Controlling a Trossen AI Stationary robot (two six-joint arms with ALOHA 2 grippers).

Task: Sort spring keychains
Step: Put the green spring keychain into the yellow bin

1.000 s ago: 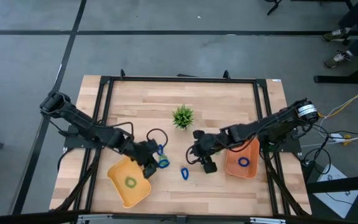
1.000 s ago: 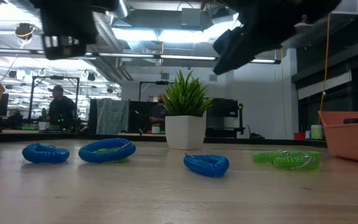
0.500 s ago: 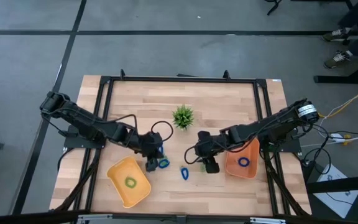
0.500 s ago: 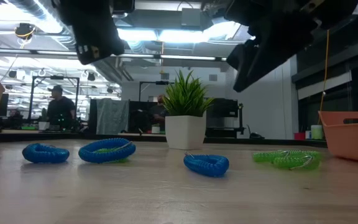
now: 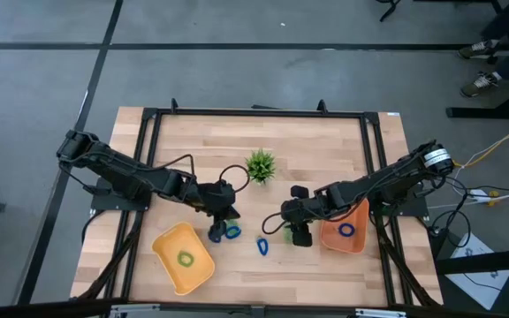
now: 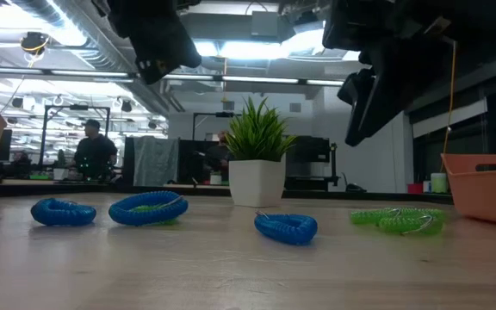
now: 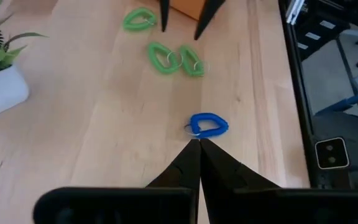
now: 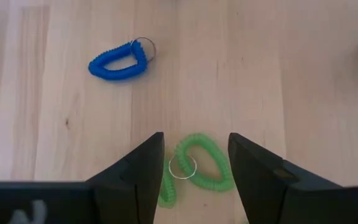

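Sorting looks barely begun, going by what lies where. On the left, the yellow tray [image 5: 184, 257] holds a single green keychain [image 5: 186, 259]. Just beyond its upper right corner the left hand [image 5: 222, 214] hangs over the worktop [image 5: 307, 141] with its fingers pressed together and nothing between them; beneath and just beside it lie two blue keychains and a green one in a small cluster [image 5: 224, 232], all loose on the wood. Nearer the middle, one more blue keychain [image 5: 262, 246] lies alone, and the potted plant [image 5: 260, 165] stands behind it, apart from the work. To the right of centre the right hand [image 8: 194, 165] hovers low with its fingers spread, straddling a pair of green keychains [image 8: 194, 168] without touching them yet, as far as the wrist view shows. At the far right the orange tray [image 5: 343, 234] holds one blue keychain [image 5: 347, 230]. By my count two pieces are sorted and six or so are left on the wood.
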